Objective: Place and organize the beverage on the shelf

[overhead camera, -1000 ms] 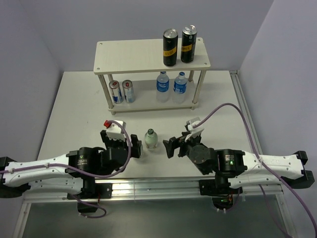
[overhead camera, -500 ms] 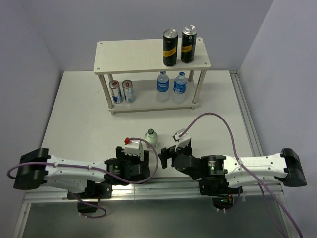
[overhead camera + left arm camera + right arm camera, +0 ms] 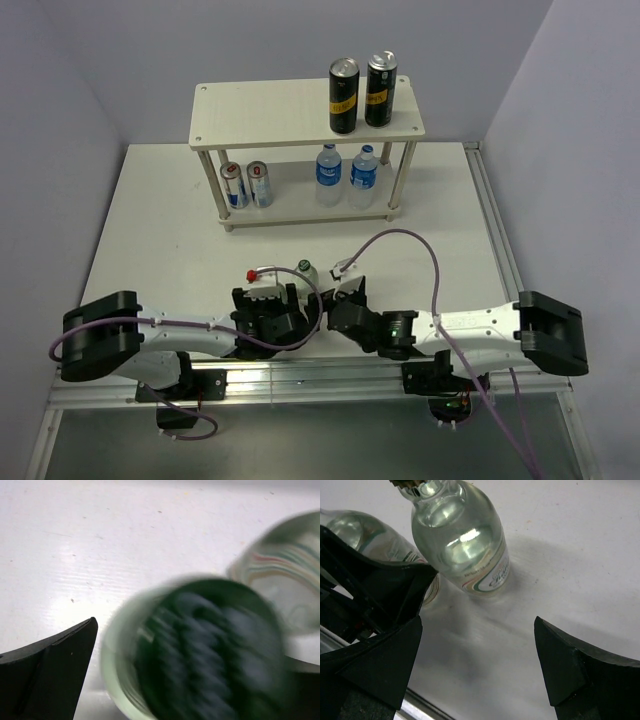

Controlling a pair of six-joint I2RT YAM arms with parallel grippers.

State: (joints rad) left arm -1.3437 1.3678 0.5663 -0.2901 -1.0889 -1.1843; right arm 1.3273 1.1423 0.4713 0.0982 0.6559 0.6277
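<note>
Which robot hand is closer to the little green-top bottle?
Left. The left gripper is right beside the bottle; the right gripper sits further off on its other side.

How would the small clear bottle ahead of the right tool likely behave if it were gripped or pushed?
The bottle looks smooth and glossy, so it is probably stiff yet slippery. Being round on a small base, it may tip under a high push, then roll.

Top camera sat high at the near edge, looking down over the whole surface point(image 3: 150, 220). Wrist cameras sat low and very close, from opposite sides; both shared the glass bottle point(image 3: 462, 545).
</note>
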